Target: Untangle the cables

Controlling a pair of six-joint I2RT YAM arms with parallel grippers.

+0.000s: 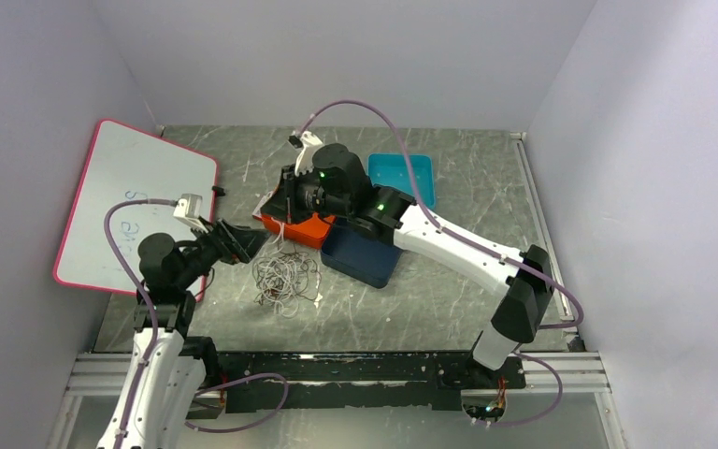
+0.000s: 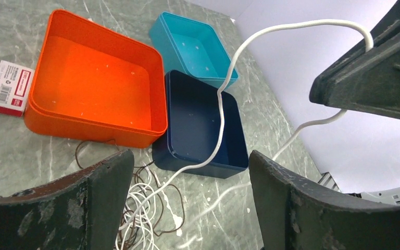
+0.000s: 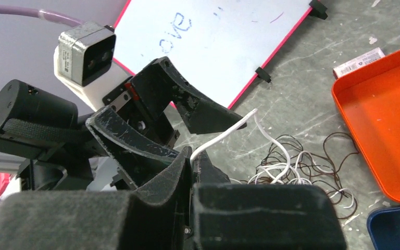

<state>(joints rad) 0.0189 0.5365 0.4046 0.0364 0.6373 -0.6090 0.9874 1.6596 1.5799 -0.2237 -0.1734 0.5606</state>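
Right tool (image 3: pixel 191 161): pinching white cable (image 3: pixel 224 133) | cables (image 1: pixel 285 281): loose tangled heap

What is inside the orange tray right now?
By the left wrist view, the orange tray holds only a few pale specks. Its near wall hides a strip of floor just behind it, and from above the right arm covers much of it.

White and dark-brown cables (image 1: pixel 285 279); orange tray (image 2: pixel 83 130), teal tray (image 2: pixel 198 52), navy tray (image 2: pixel 198 125).

Overhead looks down; close wrist views share cables (image 3: pixel 291 166).
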